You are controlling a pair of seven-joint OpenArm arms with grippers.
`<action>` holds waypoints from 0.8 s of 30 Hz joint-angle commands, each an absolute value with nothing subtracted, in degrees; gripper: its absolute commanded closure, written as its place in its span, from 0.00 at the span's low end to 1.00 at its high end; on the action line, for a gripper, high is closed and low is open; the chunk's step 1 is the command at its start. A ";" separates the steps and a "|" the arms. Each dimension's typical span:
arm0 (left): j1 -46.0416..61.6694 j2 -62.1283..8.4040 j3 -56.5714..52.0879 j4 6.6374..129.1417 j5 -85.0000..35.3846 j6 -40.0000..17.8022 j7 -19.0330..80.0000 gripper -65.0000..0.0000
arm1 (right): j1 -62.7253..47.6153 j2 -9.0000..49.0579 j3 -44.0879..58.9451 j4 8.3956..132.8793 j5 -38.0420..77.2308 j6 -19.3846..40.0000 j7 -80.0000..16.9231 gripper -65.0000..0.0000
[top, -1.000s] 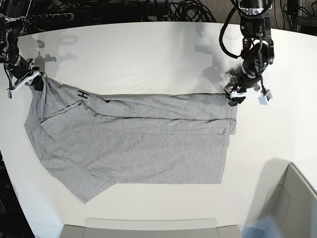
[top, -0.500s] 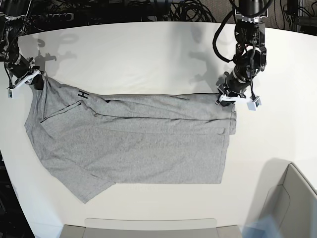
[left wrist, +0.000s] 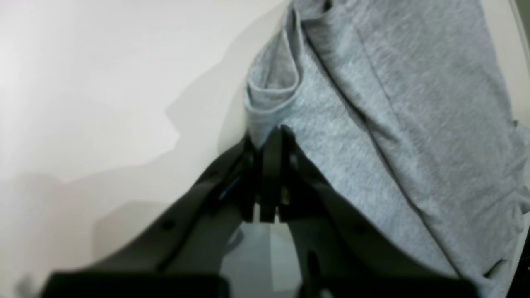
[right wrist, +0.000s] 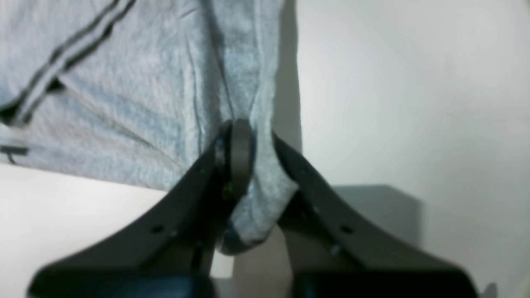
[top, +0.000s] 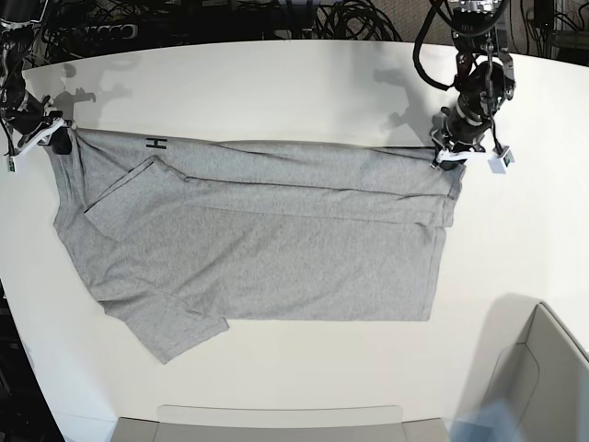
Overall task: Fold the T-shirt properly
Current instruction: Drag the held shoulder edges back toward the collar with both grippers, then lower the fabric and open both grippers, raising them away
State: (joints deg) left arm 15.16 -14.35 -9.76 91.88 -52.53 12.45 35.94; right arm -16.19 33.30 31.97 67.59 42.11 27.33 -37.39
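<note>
1. Left wrist view: I see my left claw [left wrist: 269, 145] closed tight on a hem corner of the T-shirt [left wrist: 393, 103], with the white table [left wrist: 103, 82] beside it.
2. Right wrist view: my right claw [right wrist: 244, 140] is closed too — grey cloth is bunched between its fingers.
3. Base view: the T-shirt [top: 267, 239] lies partly on the table [top: 276, 92], its far edge held up and stretched between both claws, and a black letter "H" [top: 156, 143] shows near the right claw [top: 51, 138].
</note>
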 commanded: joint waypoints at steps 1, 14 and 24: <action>16.22 -15.34 -10.51 93.23 -51.91 12.88 34.51 0.98 | -17.36 34.33 32.40 69.41 42.15 27.30 -37.14 1.00; 32.92 -15.87 -16.57 103.43 -51.91 12.88 34.59 0.98 | -30.29 31.25 32.66 81.54 42.15 27.30 -37.14 1.00; 37.05 -15.87 -17.01 104.22 -51.82 12.88 34.59 0.98 | -33.19 31.08 32.57 81.54 42.15 27.30 -37.14 1.00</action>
State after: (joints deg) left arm 36.40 -15.22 -16.36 103.18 -52.27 12.67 35.59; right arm -32.42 30.11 32.14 81.36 43.77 27.22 -35.53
